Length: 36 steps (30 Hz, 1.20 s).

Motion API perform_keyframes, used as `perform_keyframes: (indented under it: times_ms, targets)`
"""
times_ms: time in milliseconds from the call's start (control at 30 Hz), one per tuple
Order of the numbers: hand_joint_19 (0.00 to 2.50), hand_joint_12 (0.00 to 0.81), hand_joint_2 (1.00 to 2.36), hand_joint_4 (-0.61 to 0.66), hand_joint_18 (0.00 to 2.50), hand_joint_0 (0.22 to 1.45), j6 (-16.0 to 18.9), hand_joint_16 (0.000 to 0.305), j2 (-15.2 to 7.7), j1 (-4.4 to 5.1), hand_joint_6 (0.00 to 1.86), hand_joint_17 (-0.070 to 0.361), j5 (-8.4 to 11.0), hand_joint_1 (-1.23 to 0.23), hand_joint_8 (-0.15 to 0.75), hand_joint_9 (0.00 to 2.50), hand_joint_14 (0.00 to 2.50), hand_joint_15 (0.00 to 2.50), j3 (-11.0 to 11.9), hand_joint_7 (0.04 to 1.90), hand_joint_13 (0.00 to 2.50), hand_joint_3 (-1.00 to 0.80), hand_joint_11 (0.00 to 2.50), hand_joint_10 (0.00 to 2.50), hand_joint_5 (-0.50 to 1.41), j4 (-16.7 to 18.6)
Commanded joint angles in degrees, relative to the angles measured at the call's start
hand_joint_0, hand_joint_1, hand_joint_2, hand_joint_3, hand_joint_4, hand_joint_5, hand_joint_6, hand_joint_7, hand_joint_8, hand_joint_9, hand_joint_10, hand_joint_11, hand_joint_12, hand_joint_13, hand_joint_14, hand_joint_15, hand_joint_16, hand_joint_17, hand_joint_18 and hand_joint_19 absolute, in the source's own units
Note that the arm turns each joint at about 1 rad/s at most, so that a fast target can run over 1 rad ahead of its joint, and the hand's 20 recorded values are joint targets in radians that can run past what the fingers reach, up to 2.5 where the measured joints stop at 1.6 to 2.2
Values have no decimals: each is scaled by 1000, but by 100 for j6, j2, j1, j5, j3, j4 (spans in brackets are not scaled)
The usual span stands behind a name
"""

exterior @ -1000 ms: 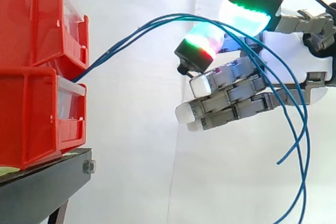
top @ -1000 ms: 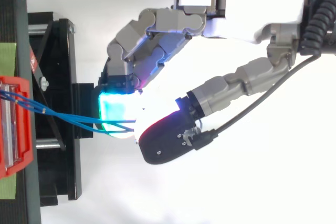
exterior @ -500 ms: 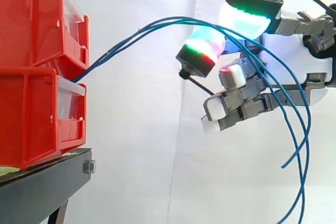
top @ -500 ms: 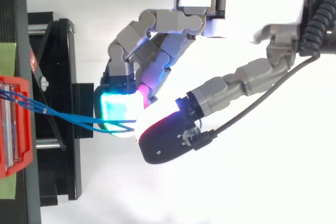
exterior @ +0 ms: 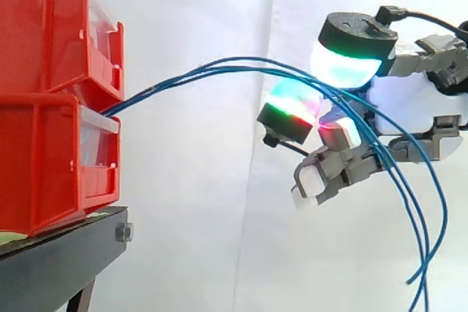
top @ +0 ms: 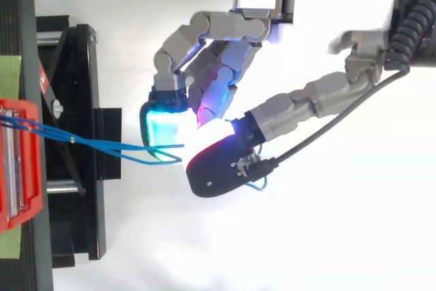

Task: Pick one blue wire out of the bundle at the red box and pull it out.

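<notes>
Pinches blue wires (exterior: 150,91) between glowing pads (exterior: 349,60) of curled robot hand (top: 306,5), well apart from stacked red bins (exterior: 44,107) on black stand (exterior: 58,253).

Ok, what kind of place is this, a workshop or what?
Probably a robotics lab test bench: stacked red bins on a black stand, a white curtain behind, and a robot hand pinching blue wires that run from the bins.
</notes>
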Motion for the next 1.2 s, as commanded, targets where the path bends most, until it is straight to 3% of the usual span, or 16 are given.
perform_keyframes:
  times_ms: [0,333,800,1167]
  targets:
    - [414,365,1011,157,376,603,-11,59,0,-4,868,132,2,-826,245,1073,20,464,0,934,724,-302,630,26,-90,-5]
    - [426,351,1010,164,356,610,-11,57,0,-4,868,129,2,-859,231,1051,20,468,0,939,710,-347,635,24,-93,4]
    - [457,354,1012,127,398,585,-11,58,9,4,874,130,2,-756,245,1120,20,481,0,936,738,-327,643,26,-82,4]
    - [465,385,1016,94,522,593,15,61,9,13,885,137,11,-836,264,1212,21,520,0,944,846,-170,651,25,-61,-5]
